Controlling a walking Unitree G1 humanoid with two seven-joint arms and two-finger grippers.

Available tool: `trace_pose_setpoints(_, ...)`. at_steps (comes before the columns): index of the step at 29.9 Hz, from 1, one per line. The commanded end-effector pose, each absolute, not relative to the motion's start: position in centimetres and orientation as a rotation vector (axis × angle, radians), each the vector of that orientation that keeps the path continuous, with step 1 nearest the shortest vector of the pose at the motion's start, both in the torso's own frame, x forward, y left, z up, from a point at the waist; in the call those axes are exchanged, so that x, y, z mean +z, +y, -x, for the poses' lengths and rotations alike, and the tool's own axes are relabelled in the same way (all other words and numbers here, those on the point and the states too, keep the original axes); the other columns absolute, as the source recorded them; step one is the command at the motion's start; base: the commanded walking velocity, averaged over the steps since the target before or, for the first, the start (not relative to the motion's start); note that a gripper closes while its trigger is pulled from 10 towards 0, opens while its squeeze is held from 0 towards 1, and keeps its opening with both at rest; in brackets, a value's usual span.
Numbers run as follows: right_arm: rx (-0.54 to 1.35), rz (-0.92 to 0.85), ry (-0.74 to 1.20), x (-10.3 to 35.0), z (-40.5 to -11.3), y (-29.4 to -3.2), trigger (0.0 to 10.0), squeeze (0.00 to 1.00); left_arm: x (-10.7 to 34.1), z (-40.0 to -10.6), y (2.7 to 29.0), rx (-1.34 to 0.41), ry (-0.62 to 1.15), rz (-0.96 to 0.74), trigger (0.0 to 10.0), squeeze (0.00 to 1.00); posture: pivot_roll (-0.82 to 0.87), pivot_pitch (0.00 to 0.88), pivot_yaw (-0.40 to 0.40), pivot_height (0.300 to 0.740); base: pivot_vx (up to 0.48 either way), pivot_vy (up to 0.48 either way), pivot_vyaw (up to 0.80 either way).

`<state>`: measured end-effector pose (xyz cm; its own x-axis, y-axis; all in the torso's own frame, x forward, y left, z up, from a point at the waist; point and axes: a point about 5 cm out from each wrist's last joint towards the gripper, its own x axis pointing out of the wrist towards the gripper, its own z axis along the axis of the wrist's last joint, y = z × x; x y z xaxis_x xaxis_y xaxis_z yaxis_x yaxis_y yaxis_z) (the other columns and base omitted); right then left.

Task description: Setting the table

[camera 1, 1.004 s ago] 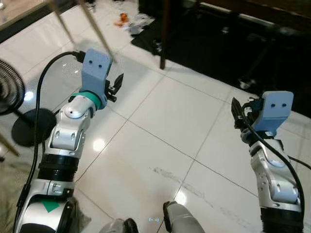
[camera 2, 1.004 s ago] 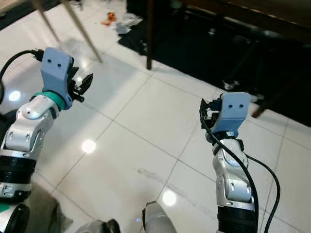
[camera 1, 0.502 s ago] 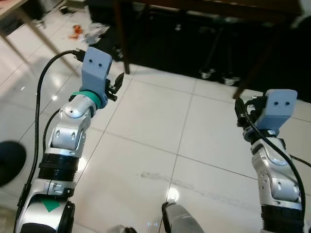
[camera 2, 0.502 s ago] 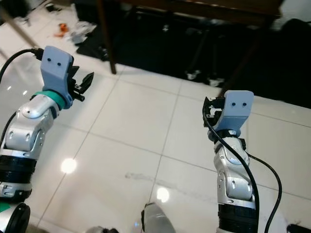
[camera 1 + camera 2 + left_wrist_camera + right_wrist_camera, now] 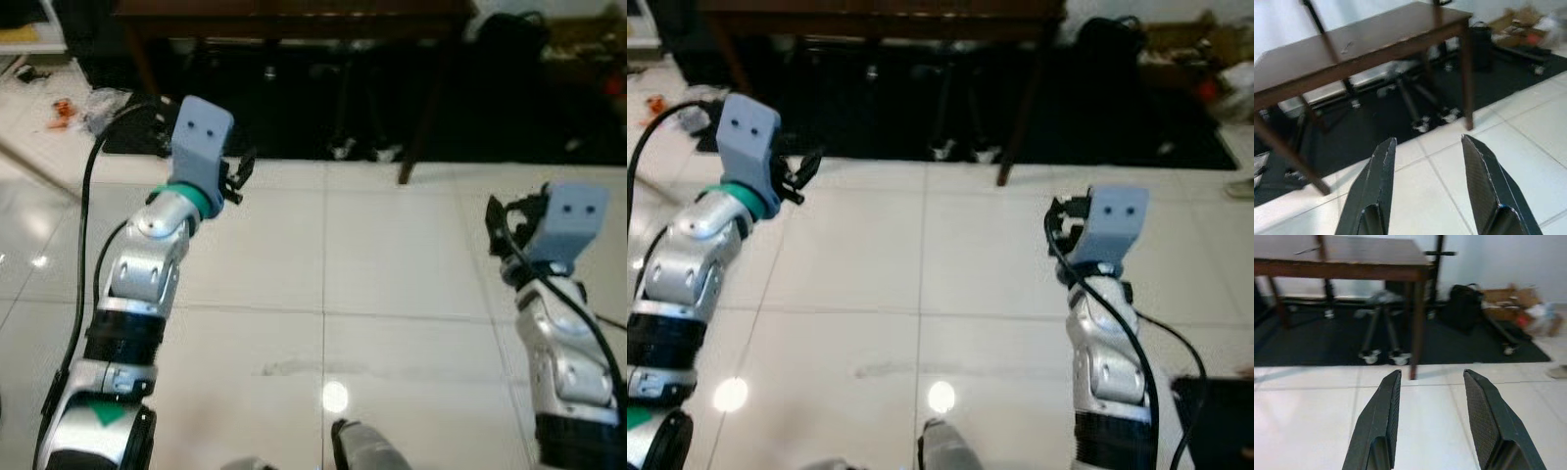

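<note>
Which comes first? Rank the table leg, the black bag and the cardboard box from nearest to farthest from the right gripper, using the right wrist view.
Measured from the right gripper:
1. Table leg, straight ahead at the dark mat's edge.
2. Black bag, farther back, beside the table.
3. Cardboard box, beyond the bag, near the wall.

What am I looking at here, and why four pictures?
It's a walking humanoid robot. Two pictures come from the cameras in its head, looking down at its own silver arms over a white tiled floor. The left gripper and right gripper are its hands, each with two black fingers. The other two pictures come from cameras on its wrists, looking along those fingers; both grippers are open and hold nothing. Ahead stands a dark wooden table on a black mat, with a black bag and some boxes beside it.
</note>
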<state>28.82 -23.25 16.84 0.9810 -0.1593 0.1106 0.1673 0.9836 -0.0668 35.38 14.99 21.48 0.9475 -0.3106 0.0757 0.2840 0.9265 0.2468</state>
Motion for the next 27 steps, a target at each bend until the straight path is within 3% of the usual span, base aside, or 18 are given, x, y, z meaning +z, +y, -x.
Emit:
trace_pose_setpoints(1, -0.165, 0.064, -0.081, 16.2, -28.7, -23.1, 10.0, 0.00, 20.9, -35.4, 15.2, -0.301, -0.092, -0.245, 10.0, 0.00, -0.01, 0.019, 0.101, 0.740, 0.000, 0.000, -0.80)
trace_pose_setpoints(11, -0.137, 0.071, -0.093, 16.5, -28.9, -22.8, 10.0, 0.00, 20.9, -35.5, 15.6, -0.251, -0.106, -0.273, 10.0, 0.00, -0.01, 0.027, 0.095, 0.740, 0.000, 0.000, -0.80)
trace_pose_setpoints(13, -0.099, 0.086, -0.103, 16.7, -29.0, -22.2, 10.0, 0.00, 21.1, -35.5, 15.8, -0.218, -0.123, -0.301, 10.0, 0.00, -0.01, 0.027, 0.095, 0.740, 0.000, 0.000, 0.00)
trace_pose_setpoints(18, -0.002, 0.108, -0.155, 17.6, -29.3, -20.0, 10.0, 0.00, 21.4, -35.7, 16.2, -0.145, -0.166, -0.336, 10.0, 0.00, -0.01, 0.030, 0.090, 0.740, 0.430, 0.000, 0.00)
trace_pose_setpoints(27, 0.000, 0.079, -0.180, 18.1, -30.0, -19.2, 10.0, 0.00, 21.6, -35.9, 16.2, -0.139, -0.169, -0.331, 10.0, 0.00, 0.00, 0.029, 0.089, 0.740, 0.472, 0.000, 0.00)
